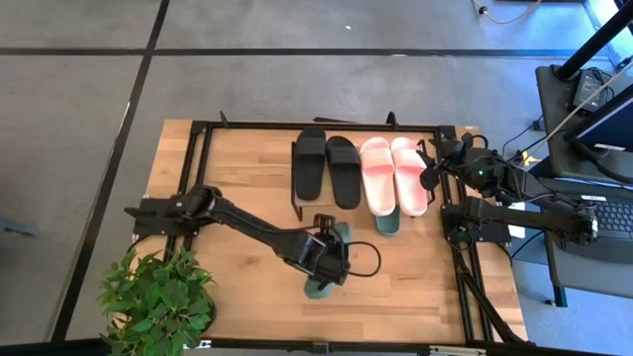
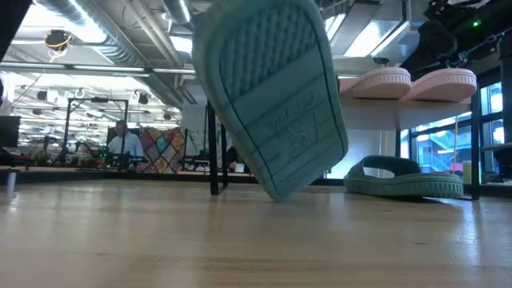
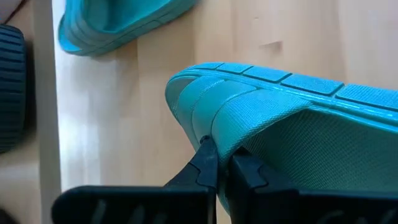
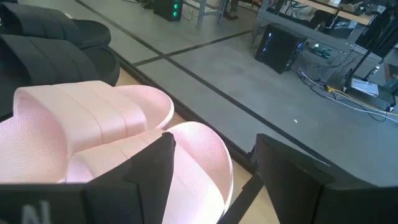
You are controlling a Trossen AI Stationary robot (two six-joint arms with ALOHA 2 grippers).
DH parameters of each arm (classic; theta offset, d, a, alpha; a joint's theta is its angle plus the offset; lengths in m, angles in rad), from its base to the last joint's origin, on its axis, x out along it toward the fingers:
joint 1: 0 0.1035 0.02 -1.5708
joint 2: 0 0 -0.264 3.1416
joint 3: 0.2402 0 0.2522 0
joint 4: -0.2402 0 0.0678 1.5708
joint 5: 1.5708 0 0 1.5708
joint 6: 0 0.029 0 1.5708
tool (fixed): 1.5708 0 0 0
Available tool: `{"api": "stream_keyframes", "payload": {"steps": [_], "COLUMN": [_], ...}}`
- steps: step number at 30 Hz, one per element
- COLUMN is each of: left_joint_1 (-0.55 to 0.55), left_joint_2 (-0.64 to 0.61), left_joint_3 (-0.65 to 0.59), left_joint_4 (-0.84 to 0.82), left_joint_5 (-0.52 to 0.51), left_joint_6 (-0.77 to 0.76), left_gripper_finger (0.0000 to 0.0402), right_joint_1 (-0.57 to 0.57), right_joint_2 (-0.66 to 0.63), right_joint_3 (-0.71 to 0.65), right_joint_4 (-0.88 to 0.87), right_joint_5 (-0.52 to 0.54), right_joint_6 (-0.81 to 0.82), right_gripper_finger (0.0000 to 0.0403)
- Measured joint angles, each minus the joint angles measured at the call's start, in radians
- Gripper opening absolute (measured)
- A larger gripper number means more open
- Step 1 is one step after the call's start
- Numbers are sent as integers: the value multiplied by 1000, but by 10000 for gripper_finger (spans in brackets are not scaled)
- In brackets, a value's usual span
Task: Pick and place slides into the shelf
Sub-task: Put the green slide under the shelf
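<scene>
Landmark: take the shelf (image 1: 203, 138), the black tube rack along the desk's (image 1: 247, 178) far edge, as your reference for every place below.
Left claw (image 3: 217, 163): closed on the strap edge of one green slide (image 3: 298, 124); you see its two dark fingers pinching the fabric near the strap's middle. It sits in front of the shelf, near the desk's middle.
Held green slide: raised and tilted, ribbed sole (image 2: 276, 96) turned toward the low camera, its lower end clear of the desk. The strap pinch gives a thin edge to clamp, so the sole hangs free for sliding onto the rack.
Second green slide (image 1: 390, 221): flat on the desk just in front of the shelf, partly under the pink pair; it waits its turn.
Black slides (image 1: 326, 168): side by side on the shelf, left of the pink pair, already placed.
Pink slides (image 1: 394, 173): side by side on the shelf, right of the black pair; they rest above desk level in the low view.
Right claw (image 4: 211, 174): fingers spread, holding nothing, poised at the right side of the pink pair at the shelf's right end.
Stage (judged): two pairs stored, green pair outstanding.
Potted plant (image 1: 158, 297): front left desk corner, well apart from the shelf.
</scene>
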Motion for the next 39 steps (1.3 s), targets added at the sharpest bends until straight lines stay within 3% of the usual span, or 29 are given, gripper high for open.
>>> {"api": "stream_keyframes", "payload": {"steps": [7, 29, 39], "left_joint_1": [6, 83, 103], "left_joint_2": [36, 35, 103], "left_joint_3": [38, 9, 14], "left_joint_4": [-36, -15, 19], "left_joint_5": [-93, -94, -104], "left_joint_6": [-8, -65, -57], "left_gripper_finger": [3, 3, 3], "right_joint_1": [0, 0, 0], "right_joint_2": [0, 0, 0], "right_joint_3": [0, 0, 0], "right_joint_4": [0, -1, -1], "right_joint_5": [0, 0, 0], "right_joint_6": [0, 2, 2], "right_gripper_finger": [225, 225, 225]}}
